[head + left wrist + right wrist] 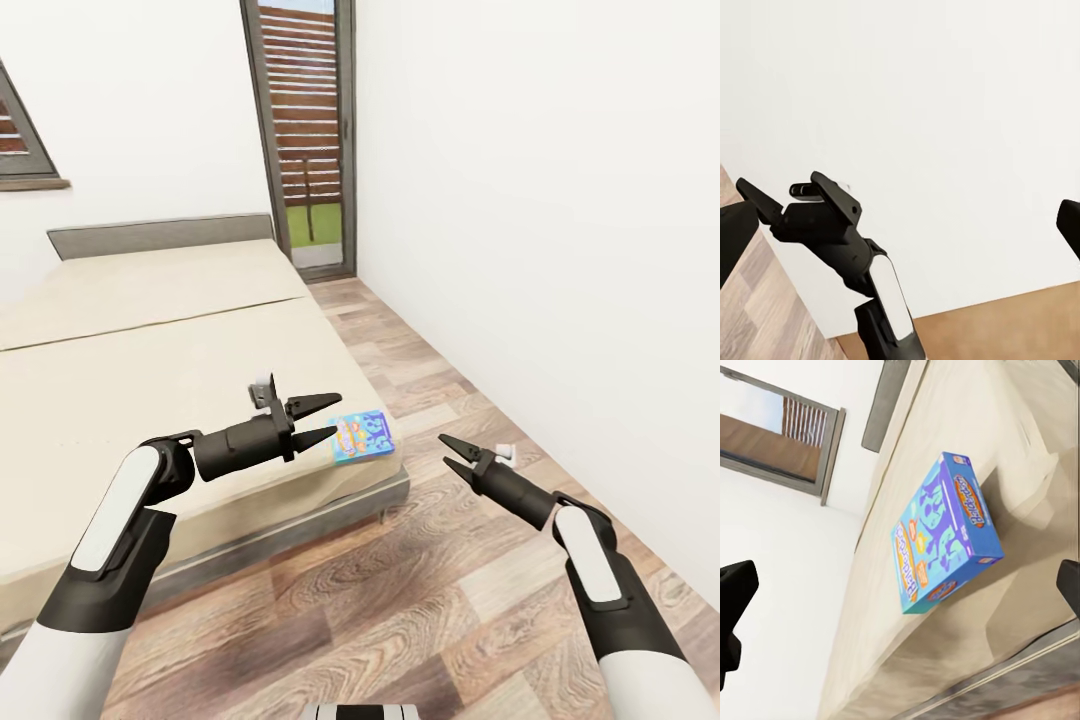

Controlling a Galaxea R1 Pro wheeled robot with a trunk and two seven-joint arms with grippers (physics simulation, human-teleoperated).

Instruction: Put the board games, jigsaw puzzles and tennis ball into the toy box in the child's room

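Note:
A blue board game box [362, 436] lies flat on the bed [150, 370], at its near right corner by the edge. My left gripper [337, 415] hovers open just left of the box, its fingertips almost at the box's edge, holding nothing. My right gripper [443, 450] stands open over the floor a short way right of the box, pointing toward it. In the right wrist view the board game [945, 532] sits between my dark fingers [735, 607] at a distance. In the left wrist view the right gripper [772, 202] shows against the white wall.
The beige bed [1020, 450] has a grey headboard [160, 235]. A glass door with wooden slats [305, 130] stands at the far end. A white wall [560, 250] runs along the right. A strip of wooden floor [420, 600] lies between bed and wall.

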